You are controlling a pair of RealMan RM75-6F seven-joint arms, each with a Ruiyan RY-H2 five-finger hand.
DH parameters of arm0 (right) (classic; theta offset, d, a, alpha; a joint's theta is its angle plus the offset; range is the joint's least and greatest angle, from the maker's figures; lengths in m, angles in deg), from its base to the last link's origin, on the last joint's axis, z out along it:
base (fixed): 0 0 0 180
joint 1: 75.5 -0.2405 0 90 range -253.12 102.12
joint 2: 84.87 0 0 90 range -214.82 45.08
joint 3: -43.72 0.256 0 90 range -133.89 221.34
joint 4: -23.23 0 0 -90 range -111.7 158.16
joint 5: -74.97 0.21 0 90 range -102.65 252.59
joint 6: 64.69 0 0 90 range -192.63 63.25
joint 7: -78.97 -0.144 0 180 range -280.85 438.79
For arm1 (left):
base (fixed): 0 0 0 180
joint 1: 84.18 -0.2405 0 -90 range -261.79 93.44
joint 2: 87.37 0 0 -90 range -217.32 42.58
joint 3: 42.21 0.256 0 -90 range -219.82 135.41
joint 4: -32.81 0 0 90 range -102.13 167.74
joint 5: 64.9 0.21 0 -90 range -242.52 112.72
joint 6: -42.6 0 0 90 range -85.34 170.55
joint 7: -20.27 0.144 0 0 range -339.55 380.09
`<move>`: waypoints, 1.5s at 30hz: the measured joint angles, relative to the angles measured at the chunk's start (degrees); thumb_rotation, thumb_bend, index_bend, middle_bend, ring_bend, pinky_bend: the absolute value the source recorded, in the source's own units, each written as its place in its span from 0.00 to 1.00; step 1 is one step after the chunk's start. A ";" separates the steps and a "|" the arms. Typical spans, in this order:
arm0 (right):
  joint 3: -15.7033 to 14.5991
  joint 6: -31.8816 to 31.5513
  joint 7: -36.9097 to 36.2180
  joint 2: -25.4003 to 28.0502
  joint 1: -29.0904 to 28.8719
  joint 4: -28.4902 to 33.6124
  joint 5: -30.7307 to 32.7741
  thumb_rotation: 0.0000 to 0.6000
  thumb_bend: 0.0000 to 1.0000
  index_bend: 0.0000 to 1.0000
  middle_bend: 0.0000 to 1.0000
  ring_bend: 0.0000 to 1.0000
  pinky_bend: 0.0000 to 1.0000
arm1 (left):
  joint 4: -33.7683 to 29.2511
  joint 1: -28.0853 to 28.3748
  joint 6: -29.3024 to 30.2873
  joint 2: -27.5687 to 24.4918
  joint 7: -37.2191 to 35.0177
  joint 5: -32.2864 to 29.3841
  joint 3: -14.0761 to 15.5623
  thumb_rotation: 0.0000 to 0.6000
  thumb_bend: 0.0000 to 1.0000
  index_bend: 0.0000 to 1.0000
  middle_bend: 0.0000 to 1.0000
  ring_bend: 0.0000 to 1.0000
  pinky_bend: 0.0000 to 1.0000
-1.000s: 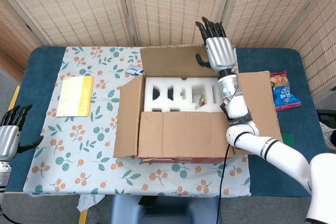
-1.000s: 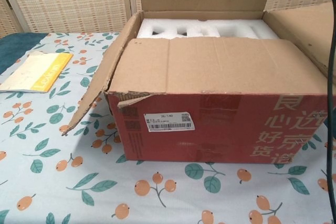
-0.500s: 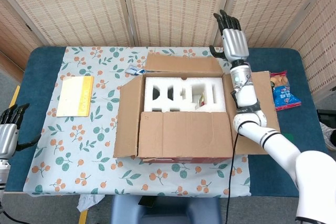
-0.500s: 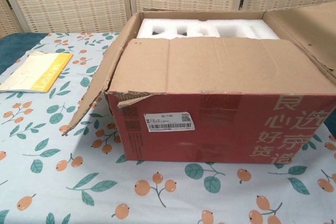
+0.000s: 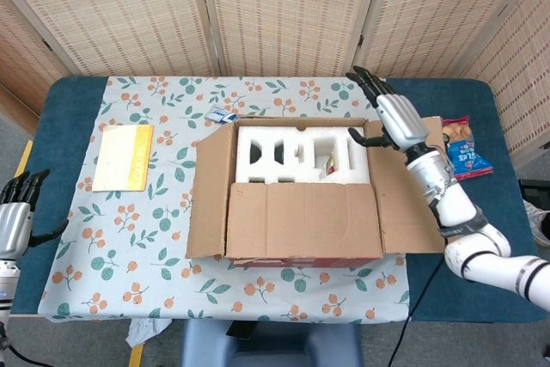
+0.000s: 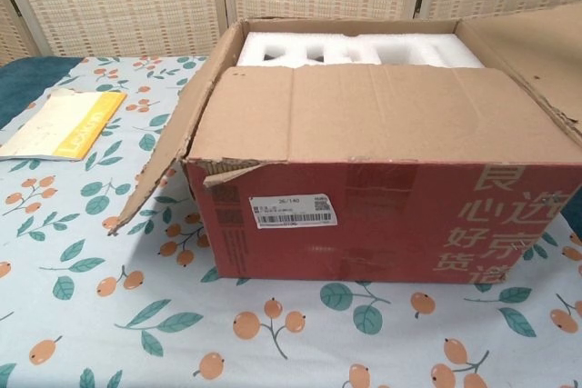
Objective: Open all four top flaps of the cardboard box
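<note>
I have the cardboard box (image 5: 296,191) sitting mid-desk on the patterned cloth (image 5: 155,212), with three flaps folded out and the near flap (image 5: 305,217) lying flat across the front half of the opening, over the white foam insert (image 5: 296,154). My right hand (image 5: 394,119) hangs above the box's right rim with fingers spread and nothing in it; my left hand (image 5: 15,219) idles at the desk's left edge, also spread and empty.

The near flap is my worry. I judge that if I hook it from the inner edge and lift too fast, the whole box could slide toward me or tip, since nothing braces it. The far flap (image 5: 296,113) has dropped well back, but creased cardboard may spring forward. My forearm crosses the right flap (image 5: 412,186), so a careless sweep could drag it shut, or knock the snack packet (image 5: 462,148) just beyond it.

Compared with a second ago, the right hand has come off the far flap, which then stood upright and now lies back, and the hand has swung rightward and lower. The left hand has barely moved
</note>
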 measured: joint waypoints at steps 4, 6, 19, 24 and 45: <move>-0.62 1.82 -10.13 1.44 1.14 1.95 -1.66 1.00 0.41 0.00 0.11 0.28 0.51 | -0.23 -0.03 0.01 0.09 0.22 -0.26 -0.16 1.00 0.32 0.00 0.14 0.02 0.11; -0.92 3.21 -16.67 1.70 1.35 2.12 -2.88 1.00 0.41 0.00 0.13 0.30 0.52 | -0.32 -0.04 -0.09 -0.03 -0.49 -0.26 -0.19 1.00 0.32 0.00 0.14 0.02 0.11; -6.14 13.67 -51.59 1.09 -3.06 -3.22 -16.76 1.00 0.41 0.01 0.13 0.30 0.52 | -0.22 -0.06 -1.49 -0.52 -1.76 -1.40 -0.60 1.00 0.32 0.00 0.13 0.02 0.11; -10.28 13.03 -58.80 0.11 -5.65 -6.49 -22.41 1.00 0.41 0.00 0.11 0.27 0.52 | -0.06 -0.21 -1.15 -0.51 -2.08 -1.38 -0.73 1.00 0.32 0.00 0.13 0.02 0.11; -21.39 3.36 -68.18 2.24 -9.44 -6.61 -28.51 1.00 0.41 0.00 0.07 0.24 0.52 | 0.11 -0.29 -0.89 -0.24 -1.48 -1.21 -0.80 1.00 0.32 0.00 0.13 0.02 0.11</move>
